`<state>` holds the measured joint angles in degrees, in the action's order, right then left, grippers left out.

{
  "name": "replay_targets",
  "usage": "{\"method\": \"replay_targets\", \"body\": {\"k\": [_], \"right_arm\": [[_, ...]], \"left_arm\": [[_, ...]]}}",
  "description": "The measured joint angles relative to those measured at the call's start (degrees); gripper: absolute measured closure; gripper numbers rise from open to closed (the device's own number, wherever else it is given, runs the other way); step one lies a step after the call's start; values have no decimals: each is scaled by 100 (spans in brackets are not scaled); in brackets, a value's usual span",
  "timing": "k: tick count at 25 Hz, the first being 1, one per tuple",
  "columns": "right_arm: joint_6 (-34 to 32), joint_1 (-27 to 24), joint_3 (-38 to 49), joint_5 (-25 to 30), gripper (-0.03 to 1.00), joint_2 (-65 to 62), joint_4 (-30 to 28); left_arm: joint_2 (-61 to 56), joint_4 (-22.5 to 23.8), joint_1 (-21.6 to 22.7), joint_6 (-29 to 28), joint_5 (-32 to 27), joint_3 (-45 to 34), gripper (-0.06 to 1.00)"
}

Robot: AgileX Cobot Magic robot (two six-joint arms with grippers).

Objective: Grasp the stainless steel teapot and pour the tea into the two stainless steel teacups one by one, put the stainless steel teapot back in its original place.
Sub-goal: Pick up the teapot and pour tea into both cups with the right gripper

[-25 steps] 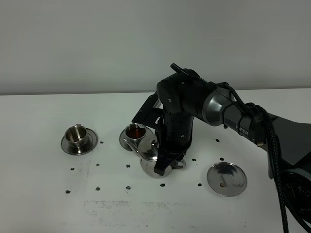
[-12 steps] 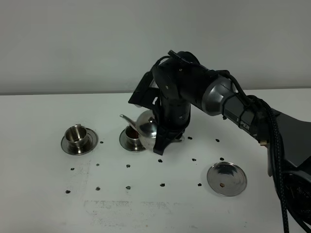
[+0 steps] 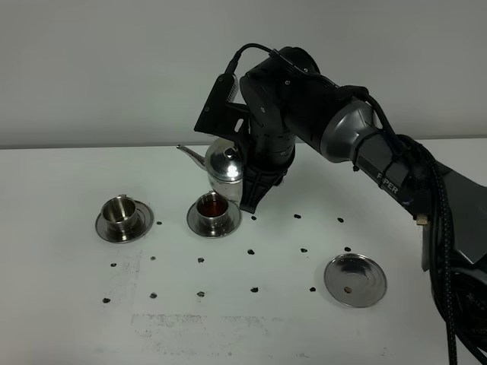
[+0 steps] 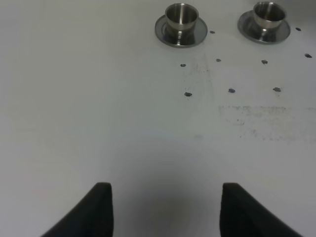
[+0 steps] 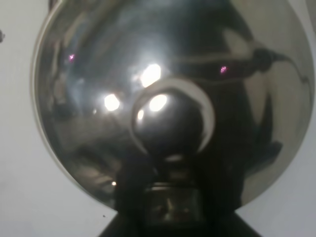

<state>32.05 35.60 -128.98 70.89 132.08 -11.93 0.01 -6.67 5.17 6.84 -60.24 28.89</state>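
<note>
A white surface (image 3: 68,327) flecked with small dark specks (image 3: 253,290) meets a plain pale wall (image 3: 114,68). The right claw (image 3: 249,194) is clamped on the stainless steel teapot (image 3: 224,163), held upright in the air near the tea-filled teacup (image 3: 212,207). The second teacup (image 3: 119,210) and the empty saucer (image 3: 355,280) rest apart. The left claw (image 4: 166,187) gapes wide

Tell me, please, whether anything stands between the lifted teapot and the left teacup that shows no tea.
Nothing visible does. The right gripper holds the teapot in the air near the filled teacup. The left teacup stands apart on its saucer, with only bare table between.
</note>
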Motion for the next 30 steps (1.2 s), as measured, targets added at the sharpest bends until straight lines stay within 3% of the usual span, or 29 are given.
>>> {"method": "replay_targets", "body": {"k": [9,21,30], "right_arm": [[98,0,0,-29,76,0,-20],[124,17,0,-1100,76,164,208],[308,125,-316,-1271,76,516,197]], "left_arm": [[0,0,0,0,0,0,41],[0,0,0,0,0,0,41],[0,0,0,0,0,0,41]]}}
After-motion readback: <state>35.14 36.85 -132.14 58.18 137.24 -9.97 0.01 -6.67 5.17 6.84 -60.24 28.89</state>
